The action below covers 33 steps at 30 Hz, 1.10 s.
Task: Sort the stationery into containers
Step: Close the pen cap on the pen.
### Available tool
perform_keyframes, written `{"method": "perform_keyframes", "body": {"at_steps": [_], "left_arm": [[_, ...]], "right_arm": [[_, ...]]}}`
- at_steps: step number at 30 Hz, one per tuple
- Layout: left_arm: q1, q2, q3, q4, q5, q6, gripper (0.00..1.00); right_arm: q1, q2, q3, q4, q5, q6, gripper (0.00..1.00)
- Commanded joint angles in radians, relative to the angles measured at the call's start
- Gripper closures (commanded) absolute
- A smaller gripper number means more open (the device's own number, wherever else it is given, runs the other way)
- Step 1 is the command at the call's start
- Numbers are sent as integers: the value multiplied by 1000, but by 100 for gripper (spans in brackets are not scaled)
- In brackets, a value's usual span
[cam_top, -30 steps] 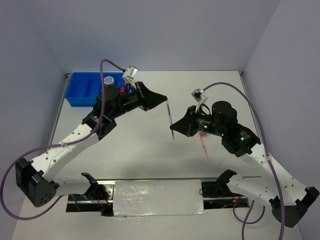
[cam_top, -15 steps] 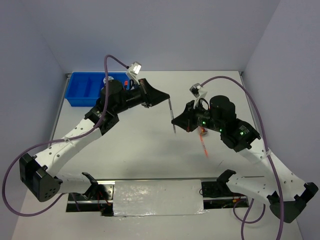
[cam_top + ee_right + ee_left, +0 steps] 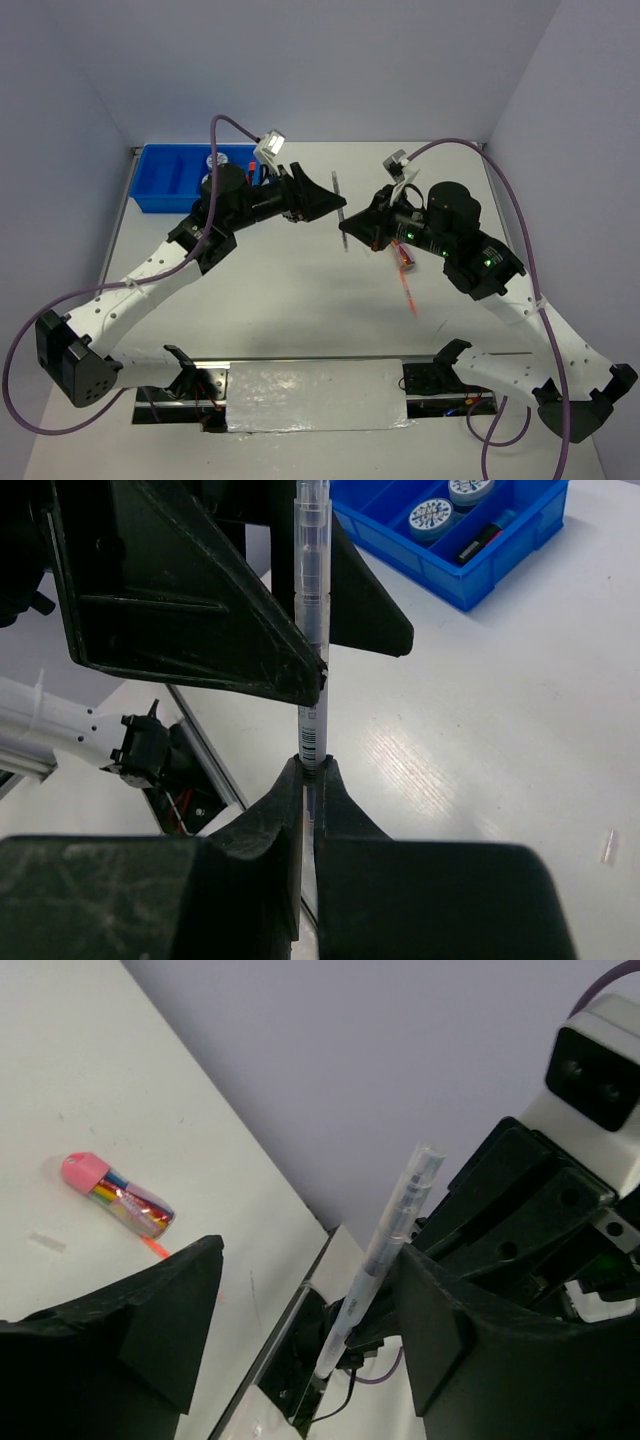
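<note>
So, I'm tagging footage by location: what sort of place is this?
Likely a robot lab test cell: a white table enclosed by plain walls, with a left arm and right arm bolted at its edge.

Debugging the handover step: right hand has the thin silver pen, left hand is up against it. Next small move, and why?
Probably close the left hand on the thin silver pen. The pen stands between its open fingers, not yet gripped, while the right hand clamps one end. The right hand should let go only after that.
</note>
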<state>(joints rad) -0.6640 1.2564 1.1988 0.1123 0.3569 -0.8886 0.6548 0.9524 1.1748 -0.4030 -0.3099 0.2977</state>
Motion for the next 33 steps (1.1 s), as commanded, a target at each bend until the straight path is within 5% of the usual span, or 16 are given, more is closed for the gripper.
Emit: {"method": "perform_keyframes", "body": {"at_steps": [1,14,15,17,18,22,23,26,30,32,33], "left_arm": [[-3,-22,-21,172,48,7,22],[-17,60,12,262,209,-3,96],[-19,64,12,279,223,-3,97],[-17,69,16,312,282,-7,100],[-19,75,19,331,296,-7,100],[-19,72,33,360,347,10,100],[-19,69,38,362,352,14,100],[-19,61,47,343,347,25,100],[-19,54,74,255,281,65,96],[-17,51,99,218,268,68,67],[-17,49,116,207,251,76,40]], "right_arm": [[6,-7,42,72,-23,9,100],[5,43,95,62,-63,44,100],[3,46,95,69,-80,44,97],[0,57,91,79,-139,43,72],[-3,66,88,85,-149,46,51],[-9,72,68,102,-166,55,51],[-9,71,66,105,-169,57,54],[-9,68,63,109,-164,55,95],[-9,56,46,108,-155,58,100],[-9,43,31,116,-147,67,100],[-9,40,29,116,-147,70,100]]}}
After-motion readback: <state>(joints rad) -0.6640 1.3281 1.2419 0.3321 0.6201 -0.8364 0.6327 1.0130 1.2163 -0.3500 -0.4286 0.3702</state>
